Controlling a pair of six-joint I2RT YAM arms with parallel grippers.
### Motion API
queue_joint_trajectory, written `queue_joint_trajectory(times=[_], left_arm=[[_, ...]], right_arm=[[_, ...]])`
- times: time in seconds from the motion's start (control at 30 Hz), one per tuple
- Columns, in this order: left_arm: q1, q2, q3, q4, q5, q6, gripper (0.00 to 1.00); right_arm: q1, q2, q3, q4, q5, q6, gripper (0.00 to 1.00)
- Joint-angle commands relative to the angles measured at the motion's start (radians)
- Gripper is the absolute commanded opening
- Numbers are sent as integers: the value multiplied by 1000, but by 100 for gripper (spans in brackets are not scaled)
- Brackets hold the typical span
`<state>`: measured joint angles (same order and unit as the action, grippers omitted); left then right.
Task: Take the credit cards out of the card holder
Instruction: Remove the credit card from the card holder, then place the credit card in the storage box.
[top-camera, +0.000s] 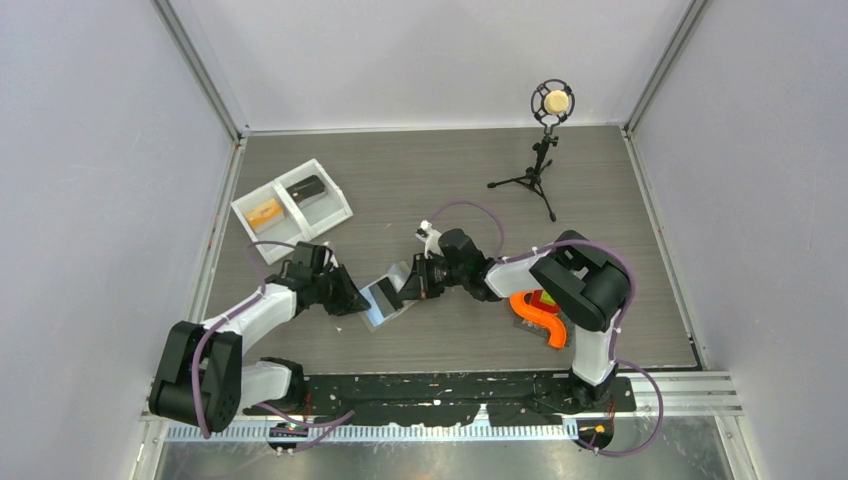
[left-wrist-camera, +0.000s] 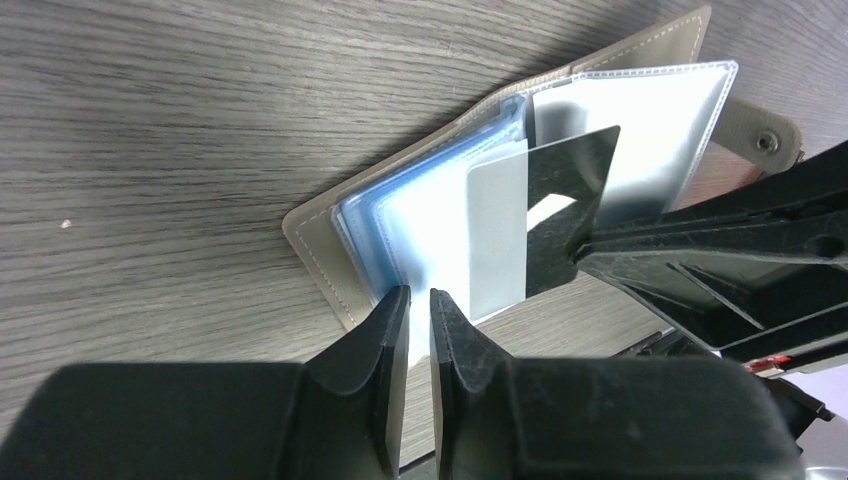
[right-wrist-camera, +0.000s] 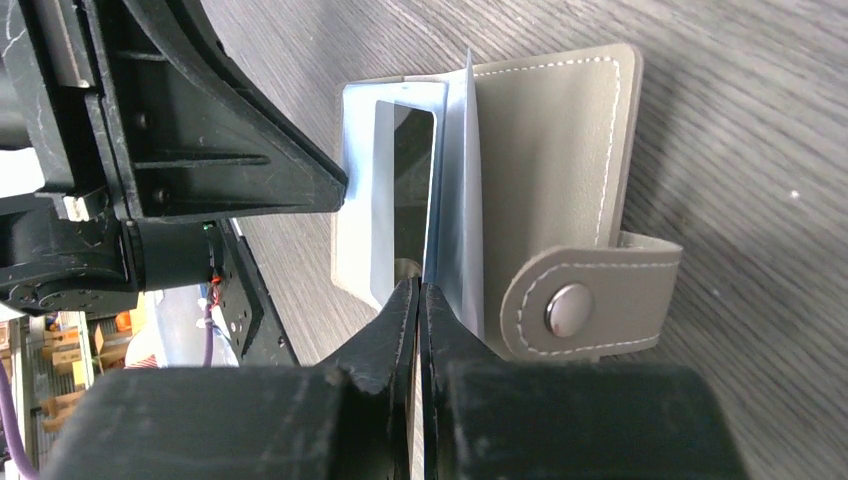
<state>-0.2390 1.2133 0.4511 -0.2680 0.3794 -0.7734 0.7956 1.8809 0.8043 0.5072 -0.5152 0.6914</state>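
Observation:
The card holder (top-camera: 374, 306), a grey folding wallet with light blue sleeves, lies open between my arms; it also shows in the left wrist view (left-wrist-camera: 320, 250). My left gripper (top-camera: 351, 302) is shut on a light blue sleeve leaf (left-wrist-camera: 425, 230) at the wallet's edge. My right gripper (top-camera: 404, 291) is shut on a dark, shiny credit card (left-wrist-camera: 570, 200), which is drawn partly out of its sleeve to the right. In the right wrist view the card is edge-on between my jaws (right-wrist-camera: 421, 290), beside the grey cover (right-wrist-camera: 560, 130) and its snap strap (right-wrist-camera: 590, 300).
A white two-compartment tray (top-camera: 338, 207) at the back left holds an orange card (top-camera: 265, 212) and a dark card (top-camera: 307, 187). A microphone on a tripod (top-camera: 545, 150) stands at the back right. An orange object (top-camera: 538, 318) lies by the right arm's base.

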Motion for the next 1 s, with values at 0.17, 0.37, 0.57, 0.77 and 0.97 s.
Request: queue_joint_trajectory(times=[0.17,0.37,0.57,0.77,0.97], left_arm=[[3,-84,49,-73,2,62,22],[-54,-212,111,-104,-58,180,27],[-115,-323,132,-81,-148,225,31],[-115,-361,164,-149,-135,98,34],[-115,-395,263,-292,-87,-70,39]], right_arm=[[-44,-167,-40,-85,7,-32,5],[-49,-222,-29,-117,4,80,5],[-49,-264,-13,-67,-27,220,5],[-46,-324,21,-88,-24,-31,5],[8,-418,5,-140,190,-442,5]])
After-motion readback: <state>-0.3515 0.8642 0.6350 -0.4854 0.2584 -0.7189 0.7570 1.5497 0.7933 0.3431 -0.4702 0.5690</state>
